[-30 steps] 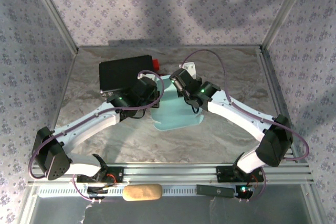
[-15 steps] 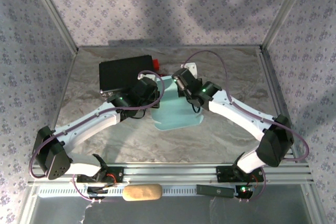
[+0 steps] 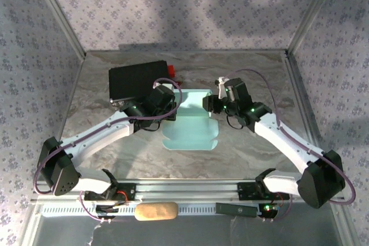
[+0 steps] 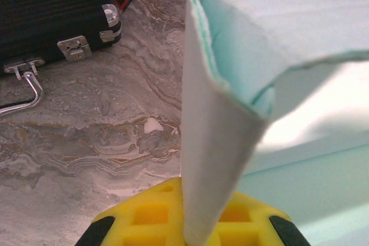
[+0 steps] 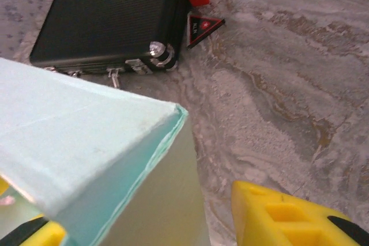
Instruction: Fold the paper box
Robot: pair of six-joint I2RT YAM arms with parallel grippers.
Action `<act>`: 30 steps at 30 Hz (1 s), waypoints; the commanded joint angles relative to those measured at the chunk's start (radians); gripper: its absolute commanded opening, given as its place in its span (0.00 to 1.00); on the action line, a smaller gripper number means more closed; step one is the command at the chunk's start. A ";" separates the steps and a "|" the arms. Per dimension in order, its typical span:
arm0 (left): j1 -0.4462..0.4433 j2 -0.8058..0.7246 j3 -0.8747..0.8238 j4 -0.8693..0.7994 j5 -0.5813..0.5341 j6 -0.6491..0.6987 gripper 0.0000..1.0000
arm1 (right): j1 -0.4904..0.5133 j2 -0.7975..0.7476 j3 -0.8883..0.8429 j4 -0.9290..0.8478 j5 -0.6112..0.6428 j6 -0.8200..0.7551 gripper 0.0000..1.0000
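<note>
The paper box (image 3: 190,120), pale light-blue card, lies mid-table with its far side folded up. My left gripper (image 3: 170,105) is at its left edge. In the left wrist view the yellow fingers (image 4: 144,214) are shut on an upright side wall of the paper box (image 4: 277,38). My right gripper (image 3: 211,103) is at the box's right far corner. In the right wrist view its fingers (image 5: 288,217) stand wide apart and open. A raised corner of the paper box (image 5: 86,136) is between them, and the right finger is clear of the card.
A black case (image 3: 135,80) with a red end (image 3: 172,71) lies at the back left, close behind the left gripper; its latches (image 4: 74,47) face the box. Metal frame posts edge the marbled table (image 3: 253,73). A tan object (image 3: 155,211) lies in front of the arm bases.
My right gripper has opened, let go of the box's far edge and swung right. The box now lies flatter and more squarely. The left gripper keeps its grip.
</note>
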 commanded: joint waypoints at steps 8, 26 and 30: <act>0.005 0.026 0.049 -0.032 -0.015 -0.001 0.00 | -0.020 -0.118 -0.084 0.039 -0.140 -0.053 0.50; 0.006 0.034 0.067 -0.044 -0.006 0.010 0.00 | -0.078 -0.132 -0.182 0.113 -0.233 -0.107 0.42; 0.006 0.033 0.071 -0.043 -0.006 0.012 0.00 | -0.076 -0.108 -0.183 0.119 -0.227 -0.110 0.41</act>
